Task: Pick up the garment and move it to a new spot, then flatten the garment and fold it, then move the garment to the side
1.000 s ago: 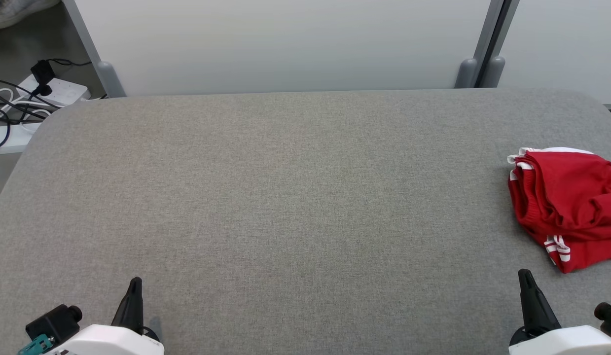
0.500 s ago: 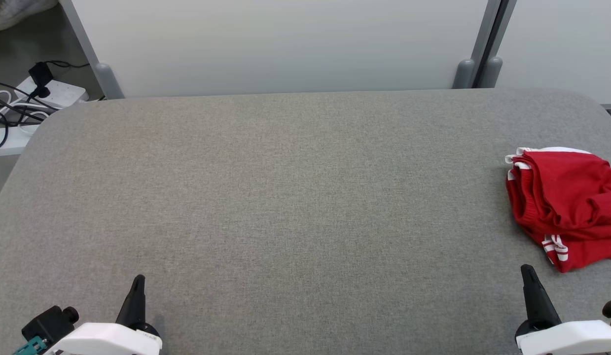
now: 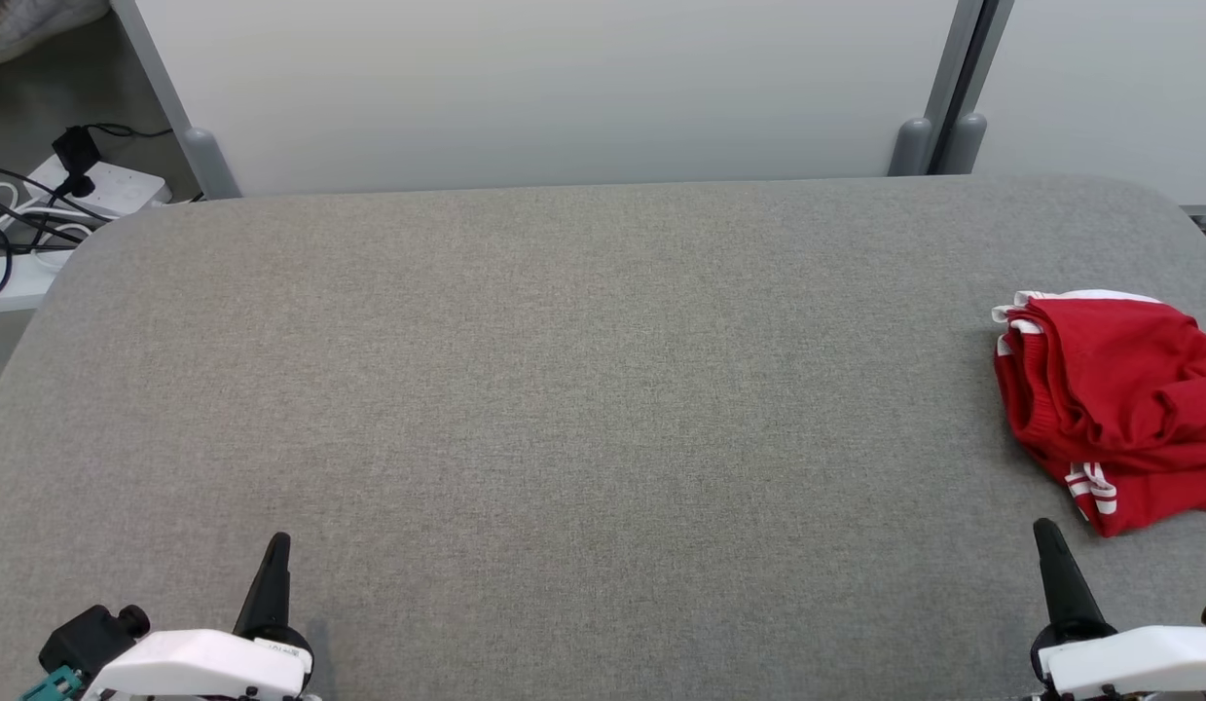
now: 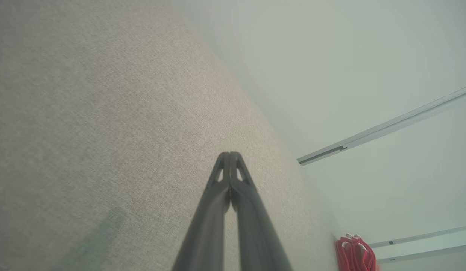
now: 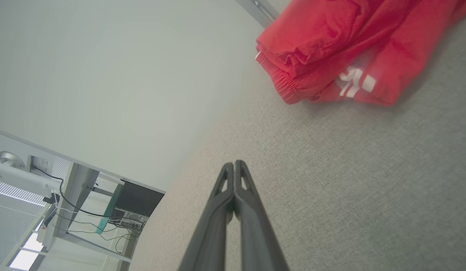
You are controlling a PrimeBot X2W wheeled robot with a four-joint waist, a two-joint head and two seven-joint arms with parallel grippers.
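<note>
No words, numbers or logos are showing clearly enough to read. White markings (image 3: 1092, 485) on the red garment (image 3: 1114, 409) are appearing as plain stripes, not letters.

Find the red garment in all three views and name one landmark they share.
Head view: the red garment lies at the right edge, mid-height, ahead of the right claw.
Left wrist view: the garment is small, in the bottom right corner.
Right wrist view: the garment is large and crumpled, at the top right.
Shared landmark: the grey fabric table that it lies on.
</note>
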